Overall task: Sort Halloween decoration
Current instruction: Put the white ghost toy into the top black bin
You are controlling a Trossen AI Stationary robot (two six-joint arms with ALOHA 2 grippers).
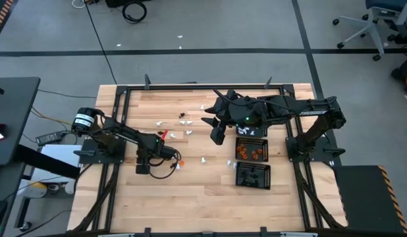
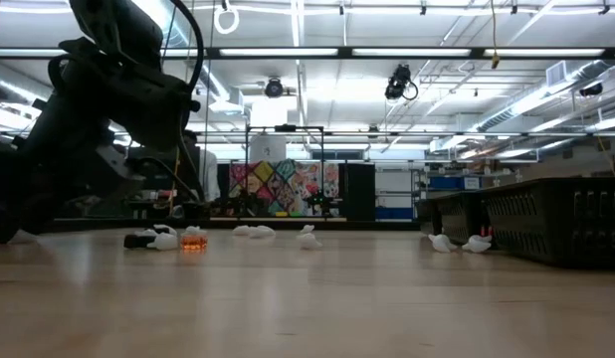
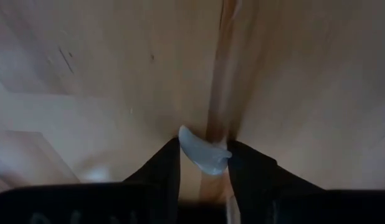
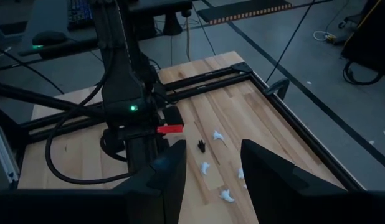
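Note:
The Halloween decoration is scattered as tiny trinkets on the wooden table: white ones point(image 1: 170, 133) point(image 1: 203, 160), black ones point(image 1: 184, 121) and an orange one point(image 1: 181, 162). At the left middle my left gripper point(image 1: 175, 163) points steeply down, shut on a white trinket point(image 3: 205, 155) well to the left of the orange one. My right gripper point(image 4: 214, 174) hangs open and empty high above the table's middle point(image 1: 217, 135), next to the trays. My left gripper pinches the white trinket point(image 3: 202, 152) between its two fingertips point(image 3: 167, 165), one on each side of it. The fingers come from above, slanting down. The trinket is right at the table top; whether it is off the wood I cannot tell.
Three square black mesh trays stand in a row at the right: the far one point(image 1: 258, 131) with white pieces, the middle one point(image 1: 261, 146) with orange, the near one point(image 1: 253, 184) with black. A black frame point(image 1: 190, 86) rims the table. Bare wood lies toward the near edge.

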